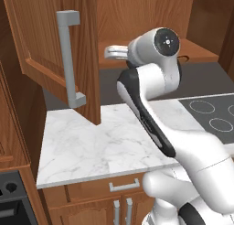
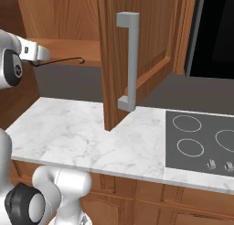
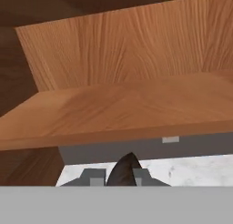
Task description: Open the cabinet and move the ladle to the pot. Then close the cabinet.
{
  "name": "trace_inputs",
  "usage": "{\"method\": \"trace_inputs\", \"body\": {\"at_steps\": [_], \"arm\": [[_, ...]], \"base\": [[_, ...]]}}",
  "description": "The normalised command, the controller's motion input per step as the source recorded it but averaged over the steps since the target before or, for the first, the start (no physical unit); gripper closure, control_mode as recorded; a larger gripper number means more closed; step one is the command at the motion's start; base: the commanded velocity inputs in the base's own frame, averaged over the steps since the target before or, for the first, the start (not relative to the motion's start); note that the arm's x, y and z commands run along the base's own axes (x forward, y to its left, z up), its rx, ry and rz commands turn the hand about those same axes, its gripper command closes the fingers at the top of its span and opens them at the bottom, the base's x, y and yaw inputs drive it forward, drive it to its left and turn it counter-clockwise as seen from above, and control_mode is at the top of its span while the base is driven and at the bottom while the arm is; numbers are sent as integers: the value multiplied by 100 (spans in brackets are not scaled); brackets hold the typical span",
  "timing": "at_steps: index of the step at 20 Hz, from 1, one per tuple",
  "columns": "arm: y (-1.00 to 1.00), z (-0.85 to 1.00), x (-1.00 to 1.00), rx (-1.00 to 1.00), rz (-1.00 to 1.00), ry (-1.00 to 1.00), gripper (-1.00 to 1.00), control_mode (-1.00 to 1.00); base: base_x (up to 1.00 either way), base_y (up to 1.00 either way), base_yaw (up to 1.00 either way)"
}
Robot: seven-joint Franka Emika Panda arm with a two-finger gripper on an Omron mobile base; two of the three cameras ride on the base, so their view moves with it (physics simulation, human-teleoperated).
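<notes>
1. Lifting the ladle (image 2: 64, 61) out of the cabinet (image 1: 137, 13) is the step in hand, as I judge it. Opening is done: the left door (image 1: 87, 45) and the right door (image 2: 155, 45) both stand swung out, grey bar handles (image 2: 130, 59) facing the room.
2. Gripper (image 2: 44, 52) sits at the front lip of the cabinet's bottom shelf (image 3: 118, 109), above the marble counter (image 1: 91, 141).
3. Claw state: it looks pinched on the ladle. The hand view shows a dark rounded piece (image 3: 123, 170) wedged between the two finger tips, no gap visible. The contact itself is small and low in the frame, so this is not fully certain.
4. Ladle position: the thin dark handle runs sideways from the gripper along the shelf edge toward the right door, with the hooked end just short of it. I cannot tell whether it is touching the shelf or raised just above it.
5. Next move calls for pulling back and down out of the cabinet mouth, keeping the long handle clear of the right door's edge, which hangs over the counter close by.
6. After that, carry it right toward the cooktop (image 2: 201, 137), presumably the pot's side, and lower the ladle into the pot.
7. Still left to do: release into the pot and shut both doors.
</notes>
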Motion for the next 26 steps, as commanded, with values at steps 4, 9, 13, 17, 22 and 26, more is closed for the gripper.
{"method": "trace_inputs", "body": {"at_steps": [4, 9, 13, 17, 22, 26], "arm": [[-13, 48, -98, 0, 0, 9, 100, -100], [-7, 1, -59, 0, 0, 14, 100, -100], [-6, -18, -12, 0, 0, 10, 100, -100], [-4, -41, 8, 0, 0, 8, 100, -100], [-15, -35, 21, 0, 0, 6, 100, -100], [-18, -29, 12, 0, 0, 5, 100, -100]], "base": [[0, 0, 0], [0, 0, 0], [0, 0, 0], [0, 0, 0], [0, 0, 0], [0, 0, 0]]}}
